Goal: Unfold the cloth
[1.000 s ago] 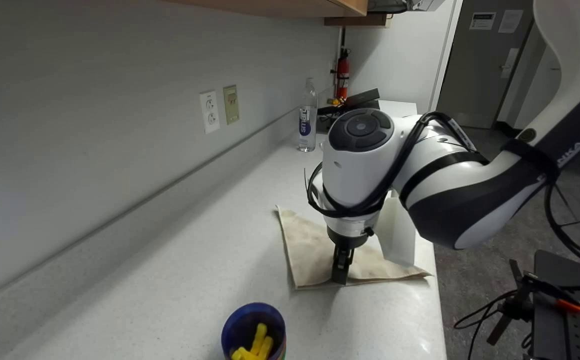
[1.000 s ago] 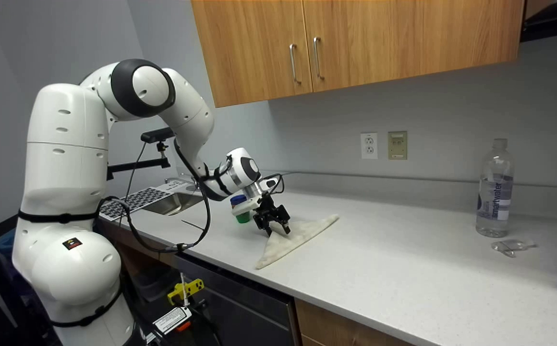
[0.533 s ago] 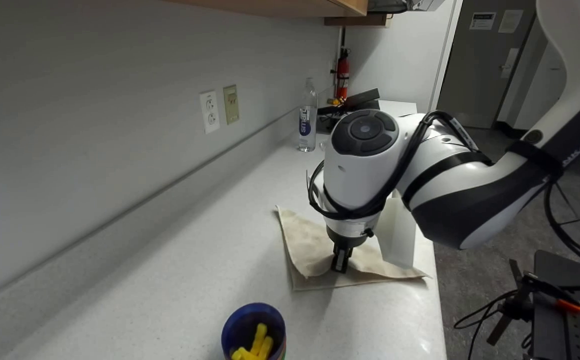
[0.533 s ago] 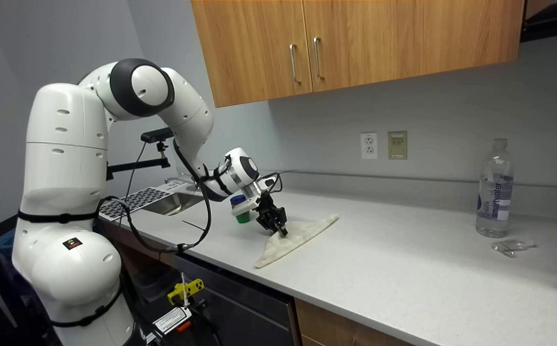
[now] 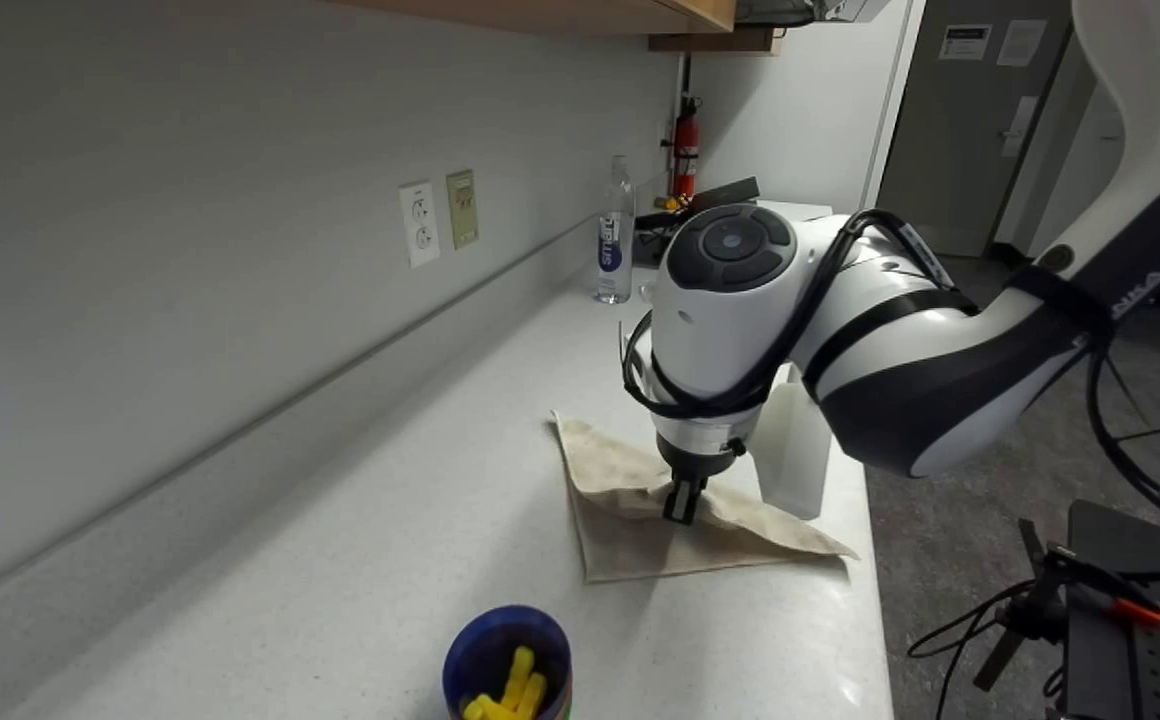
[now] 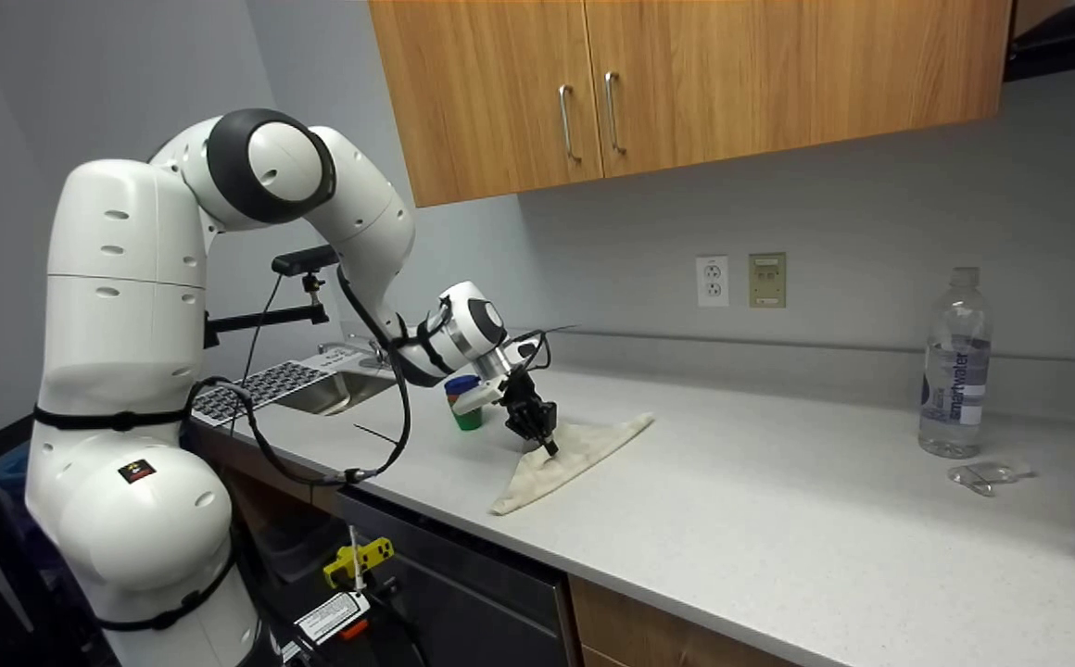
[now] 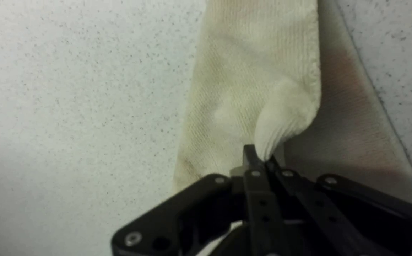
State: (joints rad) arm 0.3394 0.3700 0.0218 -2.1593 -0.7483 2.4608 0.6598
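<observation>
A cream cloth lies folded in a rough triangle on the counter, seen in both exterior views. Its upper layer is drawn back from the near edge, so a strip of the lower layer shows. In the wrist view my gripper is shut on the upper layer of the cloth, which bunches into a narrow pleat between the fingertips. The gripper points downward above the middle of the cloth in an exterior view. Part of the cloth behind the arm is hidden there.
A blue cup holding yellow pieces stands near the cloth. A water bottle and a small clear plastic item sit farther along the counter. The wall runs along the back, with wooden cabinets overhead.
The fingers have come together on the cloth's upper layer. My gripper has moved away from the cup, peeling that layer back and baring the lower one.
</observation>
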